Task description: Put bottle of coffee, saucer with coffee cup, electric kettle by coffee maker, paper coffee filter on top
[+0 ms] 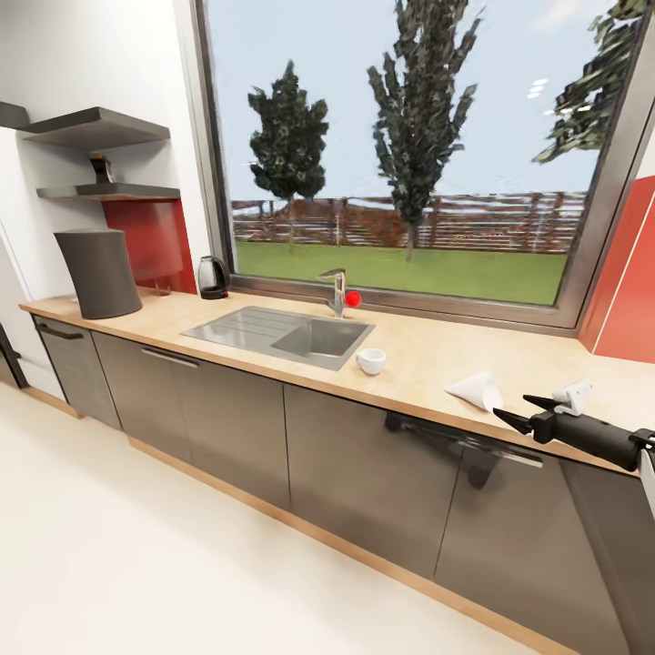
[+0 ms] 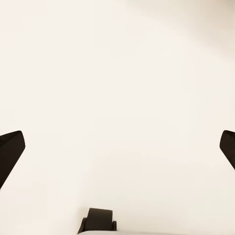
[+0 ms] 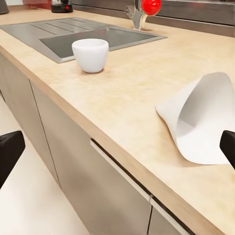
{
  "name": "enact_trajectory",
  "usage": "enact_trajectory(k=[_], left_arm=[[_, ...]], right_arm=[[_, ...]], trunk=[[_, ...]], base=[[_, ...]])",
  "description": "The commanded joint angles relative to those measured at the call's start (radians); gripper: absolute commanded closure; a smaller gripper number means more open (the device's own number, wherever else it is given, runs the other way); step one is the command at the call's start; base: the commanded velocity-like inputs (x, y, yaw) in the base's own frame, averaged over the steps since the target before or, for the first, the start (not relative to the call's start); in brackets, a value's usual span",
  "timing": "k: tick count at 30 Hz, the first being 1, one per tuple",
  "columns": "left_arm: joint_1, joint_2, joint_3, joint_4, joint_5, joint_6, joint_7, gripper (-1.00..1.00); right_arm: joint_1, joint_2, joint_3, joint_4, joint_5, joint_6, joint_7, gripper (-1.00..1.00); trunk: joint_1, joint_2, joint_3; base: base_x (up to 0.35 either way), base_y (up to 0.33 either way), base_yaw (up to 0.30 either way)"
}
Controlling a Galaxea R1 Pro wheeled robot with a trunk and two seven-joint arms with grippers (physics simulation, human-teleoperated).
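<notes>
The right gripper [image 1: 520, 408] is held wide open and empty just beside the paper filter [image 1: 477, 389] lying on the countertop [image 1: 418, 359]; the left gripper [image 2: 117, 147] is likewise spread wide, empty.

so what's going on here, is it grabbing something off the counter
Not yet. The right gripper is open and reaching toward the paper coffee filter, which lies on its side near the countertop's front edge. Nothing is held. The coffee cup stands by the sink, the electric kettle by the window, and the coffee maker at the far left.
</notes>
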Motion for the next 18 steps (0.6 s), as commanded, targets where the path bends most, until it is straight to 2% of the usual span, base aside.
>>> enact_trajectory(k=[1,6,11,18], left_arm=[[0.0,0.0,-0.002,-0.001,0.01,-0.001,0.001,-1.0],[0.0,0.0,-0.002,-0.001,0.01,-0.001,0.001,-1.0],[0.0,0.0,-0.001,-0.001,0.01,-0.001,0.001,-1.0],[0.0,0.0,-0.001,0.0,0.01,-0.001,0.001,-1.0]], right_arm=[[-0.001,0.0,-0.001,0.0,-0.001,0.008,0.004,-1.0],[-0.001,0.0,-0.001,0.001,-0.001,0.009,0.005,-1.0],[-0.001,0.0,-0.001,0.002,-0.002,0.009,0.005,-1.0],[-0.001,0.0,-0.001,0.004,-0.002,0.01,0.005,-1.0]], trunk=[[0.0,-0.001,-0.001],[0.0,-0.001,-0.001],[0.0,-0.001,-0.001],[0.0,-0.001,-0.001]], base=[[0.0,0.0,0.0],[0.02,0.0,0.0],[0.161,0.0,0.0],[0.064,-0.008,0.0]])
